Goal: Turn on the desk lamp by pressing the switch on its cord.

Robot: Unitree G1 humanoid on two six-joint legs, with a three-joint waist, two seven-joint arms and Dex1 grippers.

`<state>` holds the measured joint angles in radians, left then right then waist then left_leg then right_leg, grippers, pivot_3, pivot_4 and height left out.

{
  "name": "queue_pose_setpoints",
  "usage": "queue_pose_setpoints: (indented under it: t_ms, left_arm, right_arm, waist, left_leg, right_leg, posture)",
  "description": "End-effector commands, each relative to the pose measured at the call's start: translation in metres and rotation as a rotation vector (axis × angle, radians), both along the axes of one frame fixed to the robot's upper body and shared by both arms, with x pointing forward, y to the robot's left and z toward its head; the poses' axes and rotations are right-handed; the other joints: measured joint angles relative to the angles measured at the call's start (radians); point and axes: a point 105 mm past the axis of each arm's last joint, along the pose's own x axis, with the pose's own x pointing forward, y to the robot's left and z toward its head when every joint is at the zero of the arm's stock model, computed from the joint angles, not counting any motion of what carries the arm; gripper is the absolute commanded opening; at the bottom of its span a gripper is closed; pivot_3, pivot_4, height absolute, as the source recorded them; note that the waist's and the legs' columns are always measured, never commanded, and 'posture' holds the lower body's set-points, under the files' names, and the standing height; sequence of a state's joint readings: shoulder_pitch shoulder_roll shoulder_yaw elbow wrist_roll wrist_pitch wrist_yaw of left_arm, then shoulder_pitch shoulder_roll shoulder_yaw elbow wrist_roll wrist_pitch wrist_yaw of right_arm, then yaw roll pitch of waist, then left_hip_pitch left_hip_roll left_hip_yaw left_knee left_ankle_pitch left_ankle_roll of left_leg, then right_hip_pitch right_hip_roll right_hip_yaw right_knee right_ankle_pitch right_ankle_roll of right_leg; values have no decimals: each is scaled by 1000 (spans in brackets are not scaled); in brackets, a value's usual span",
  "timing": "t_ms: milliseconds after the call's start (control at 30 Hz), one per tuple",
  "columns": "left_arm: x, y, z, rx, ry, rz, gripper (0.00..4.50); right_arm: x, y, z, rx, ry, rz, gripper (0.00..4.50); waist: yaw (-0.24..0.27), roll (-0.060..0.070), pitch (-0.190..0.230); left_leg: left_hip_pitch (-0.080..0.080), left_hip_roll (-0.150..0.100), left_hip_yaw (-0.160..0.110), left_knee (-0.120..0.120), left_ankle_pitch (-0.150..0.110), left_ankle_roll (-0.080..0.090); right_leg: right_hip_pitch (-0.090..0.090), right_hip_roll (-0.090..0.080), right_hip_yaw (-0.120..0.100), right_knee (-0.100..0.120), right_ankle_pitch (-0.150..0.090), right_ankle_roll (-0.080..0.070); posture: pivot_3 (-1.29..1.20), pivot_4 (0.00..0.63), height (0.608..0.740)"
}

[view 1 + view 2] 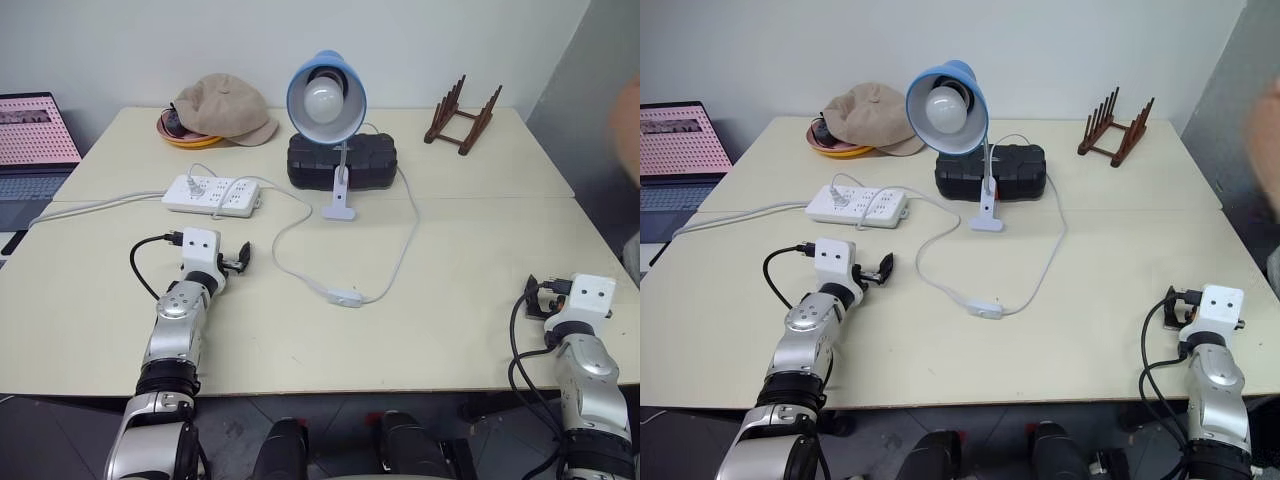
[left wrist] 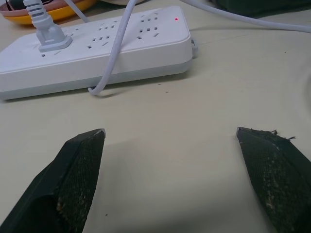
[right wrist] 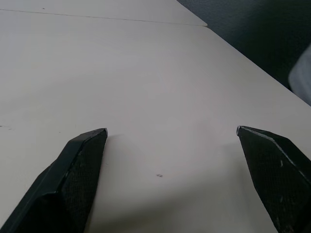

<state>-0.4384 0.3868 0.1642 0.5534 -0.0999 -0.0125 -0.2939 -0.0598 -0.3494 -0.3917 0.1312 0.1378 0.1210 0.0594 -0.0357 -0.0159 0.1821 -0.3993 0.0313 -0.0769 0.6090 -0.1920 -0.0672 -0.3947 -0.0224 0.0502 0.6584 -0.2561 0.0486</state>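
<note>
Lamp's off, both grippers empty over the cream table [image 1: 470, 330]

The light-blue-shaded desk lamp [image 1: 327, 95] with its big white bulb stands at the back, in front of a black case [image 1: 370, 160]. Its thin white cord [image 1: 405, 250] loops forward to the small white oblong switch [image 1: 346, 297], lying mid-table between the arms. Left gripper [image 2: 170, 136] is spread wide near the white power strip [image 2: 97, 53]; right gripper [image 3: 170, 133] is spread wide too, well apart from everything.

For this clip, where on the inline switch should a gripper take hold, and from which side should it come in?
Pinch the switch across its narrow width, on the two long edges, coming from above. It lies flat on the table with the cord leaving both short ends, so those ends are blocked. The open left gripper looks nearer than the open right gripper, so it probably suits best.
</note>
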Motion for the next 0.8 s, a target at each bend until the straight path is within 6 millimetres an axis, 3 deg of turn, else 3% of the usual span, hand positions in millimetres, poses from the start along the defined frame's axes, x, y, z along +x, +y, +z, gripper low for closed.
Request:
queue_pose_setpoints:
  t_ms: [33, 200, 333, 400, 433, 533, 667, 800]
  left_arm:
    - [-1, 6, 6, 24, -14, 1, 4500]
    - [-2, -2, 12, 7, -16, -73, 4500]
    - [-11, -32, 38, 11, -4, -393, 4500]
    - [-27, -53, 50, 63, 46, -629, 4500]
    - [-41, -64, 58, 95, 99, -786, 4500]
    - [-69, -78, 70, 155, 205, -1046, 4500]
    - [-92, -83, 82, 230, 320, -1243, 4500]
    - [-96, -83, 78, 322, 337, -1292, 4500]
  right_arm:
    - [0, -3, 15, -20, -53, -5, 4482]
    - [5, 8, 21, -24, -52, 82, 4482]
    - [13, 61, 35, 47, 4, 492, 4482]
    - [3, 91, 41, 62, 88, 754, 4482]
    - [-12, 110, 45, 55, 167, 940, 4482]
    - [-45, 136, 50, 63, 337, 1236, 4482]
    - [-60, 156, 59, 85, 436, 1403, 4482]
    - [-51, 175, 62, 71, 397, 1436, 4482]
  waist:
    - [0, 0, 0]
    - [0, 0, 0]
    - [-3, -1, 2]
    - [-6, -1, 4]
    - [-7, -1, 4]
    - [-5, -1, 5]
    - [-2, -3, 6]
    - [-4, -5, 7]
  left_leg:
    - [0, 0, 0, 0, 0, 0]
    - [0, 0, 0, 0, 0, 0]
    - [-1, 0, 0, 0, 0, 0]
    - [-2, 0, 0, -1, 0, 0]
    - [-2, 0, 0, -1, 0, 0]
    - [-3, 1, 0, -2, 0, 0]
    - [-3, 1, 0, -3, -1, 0]
    - [-9, 2, 0, -2, -1, 0]
  right_leg:
    - [0, 0, 0, 0, 0, 0]
    - [0, 0, 0, 0, 0, 0]
    - [-1, 0, 0, 0, 0, 0]
    - [-1, 0, 0, 0, 0, -1]
    - [-1, 0, 0, 0, 0, -1]
    - [-2, 0, -1, -2, -2, -1]
    - [-2, -1, -2, -3, -4, -2]
    - [-9, -1, -2, -4, -3, -2]
  posture:
    - [0, 150, 740]
    - [0, 150, 740]
    - [0, 150, 740]
    - [0, 150, 740]
    - [0, 150, 740]
    - [0, 150, 740]
    - [0, 150, 740]
    - [0, 150, 740]
